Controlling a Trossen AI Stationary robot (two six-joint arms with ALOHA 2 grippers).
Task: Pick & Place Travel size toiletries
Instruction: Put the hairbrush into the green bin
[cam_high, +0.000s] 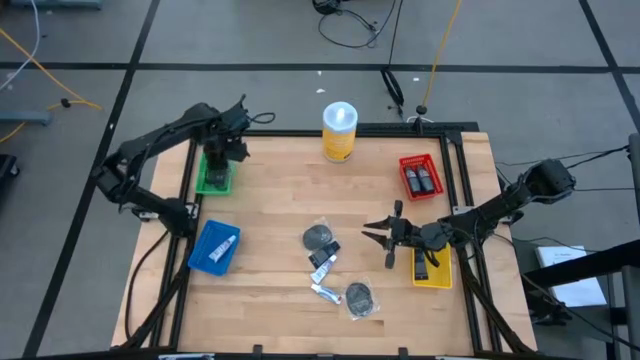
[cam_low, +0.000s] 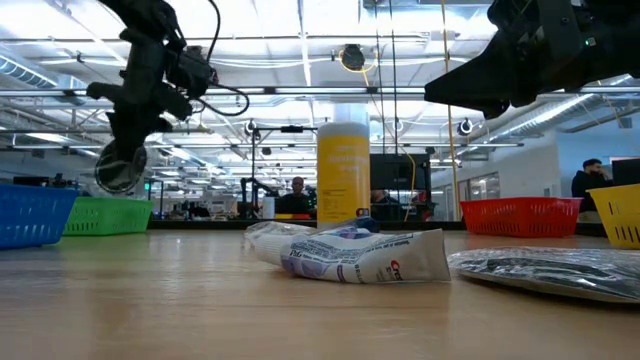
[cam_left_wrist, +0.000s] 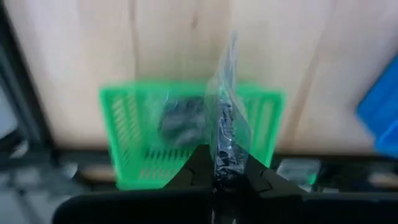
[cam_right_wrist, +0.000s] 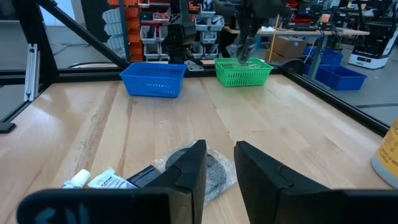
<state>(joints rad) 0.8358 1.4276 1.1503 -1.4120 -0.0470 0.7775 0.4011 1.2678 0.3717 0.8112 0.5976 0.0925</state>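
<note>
We see a round dark packet in clear wrap (cam_left_wrist: 225, 134) pinched edge-on between the fingers of the left gripper (cam_left_wrist: 221, 177), which is clenched on it above the green bin (cam_left_wrist: 124, 118) at the desk's far left corner. Another dark packet (cam_left_wrist: 179, 119) already lies inside that bin. In the low view the held packet (cam_low: 120, 165) hangs under the left gripper (cam_low: 135, 120), clear of the desk.

Around the middle of the desk (cam_high: 270, 210) lie the remaining toiletries: a round dark packet (cam_high: 318, 237), a small black bottle (cam_high: 324, 259) just nearer than it, two thin white tubes (cam_high: 324, 292) closer to the near edge, and a second round packet (cam_high: 360, 296) just beside those tubes. The low view shows the tubes (cam_low: 350, 255) lying flat, with a packet (cam_low: 545, 272) to one side.

The right gripper (cam_high: 385, 237) hovers above the desk toward the right side, just beside the central packet, its fingers (cam_right_wrist: 186, 174) parted and grasping nothing. Under the right arm, near the right edge, sits the yellow bin (cam_high: 432, 270), with something dark in it. The red bin (cam_high: 420, 177) at the far right holds two dark bottles. The blue bin (cam_high: 214, 246) near the left edge holds a white tube. A yellow canister (cam_high: 339, 131) stands at the far edge.
</note>
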